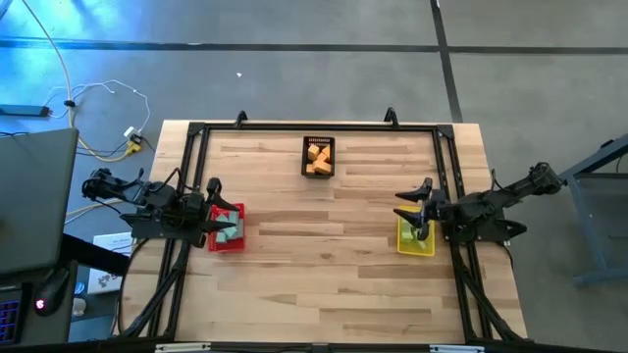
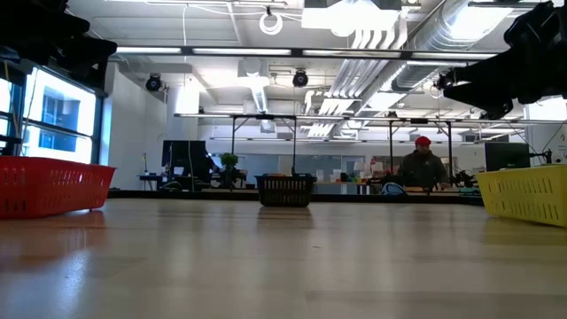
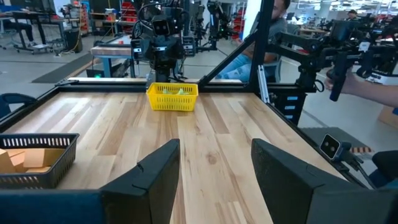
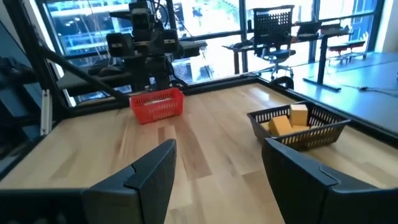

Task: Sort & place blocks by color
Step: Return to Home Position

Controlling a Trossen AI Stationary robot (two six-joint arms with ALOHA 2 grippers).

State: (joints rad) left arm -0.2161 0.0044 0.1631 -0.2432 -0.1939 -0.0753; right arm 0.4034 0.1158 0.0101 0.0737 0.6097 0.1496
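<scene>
Three mesh baskets stand on the wooden table. A red basket (image 1: pixel 227 227) at the left holds teal blocks (image 1: pixel 230 224). At the far middle, orange blocks (image 4: pixel 289 121) lie in a black basket (image 1: pixel 319 157). Light green blocks (image 3: pixel 180 91) fill a yellow basket (image 1: pixel 415 236) at the right. My left gripper (image 3: pixel 214 168) hovers above the red basket's left side, pointing level across the table, open with nothing between its fingers. Over the yellow basket my right gripper (image 4: pixel 217 168) also points level, open and empty.
A black metal frame (image 1: pixel 196 132) runs along the table's left, far and right edges. Bare wood (image 1: pixel 319 255) lies between the baskets. Cables (image 1: pixel 98 98) trail on the floor at the far left. A person (image 2: pixel 423 167) sits in the room beyond the far edge.
</scene>
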